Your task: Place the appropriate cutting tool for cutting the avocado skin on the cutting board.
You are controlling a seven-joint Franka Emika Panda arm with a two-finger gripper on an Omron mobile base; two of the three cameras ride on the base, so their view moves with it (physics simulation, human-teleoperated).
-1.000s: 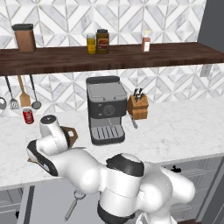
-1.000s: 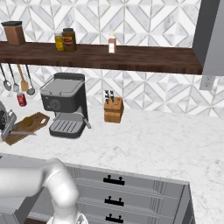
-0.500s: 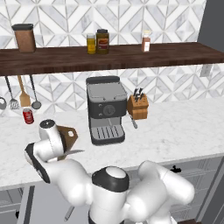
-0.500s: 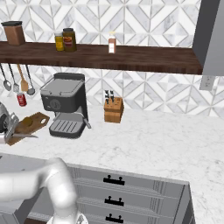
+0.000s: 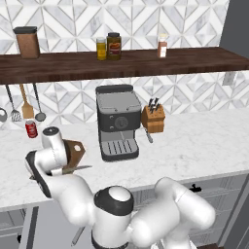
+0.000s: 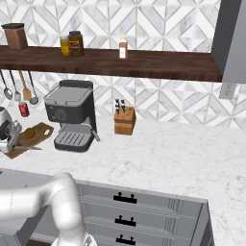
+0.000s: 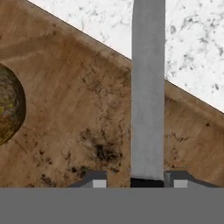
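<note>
Brown wood of the cutting board (image 7: 65, 109) lies right under the gripper (image 7: 148, 180). The gripper is open around the knife (image 7: 148, 87), with one dark tip on each side of it where the black handle begins. The knife's flat silver blade points to 12 o'clock in the hand view, out past the board's edge and over the white speckled tabletop (image 7: 192, 39). It lies over the board; whether it touches cannot be told.

A round, bumpy, dark green avocado (image 7: 8, 109) sits on the board at 9 o'clock.

The knife looks stiff, light and thin. Its smooth metal could slip, and the edge is sharp, so the black handle is the best place to hold it. The board is flat and hard, with dark grain marks. In the left base view the board (image 5: 75, 151) lies at 9 o'clock from the black coffee machine (image 5: 115, 121).
</note>
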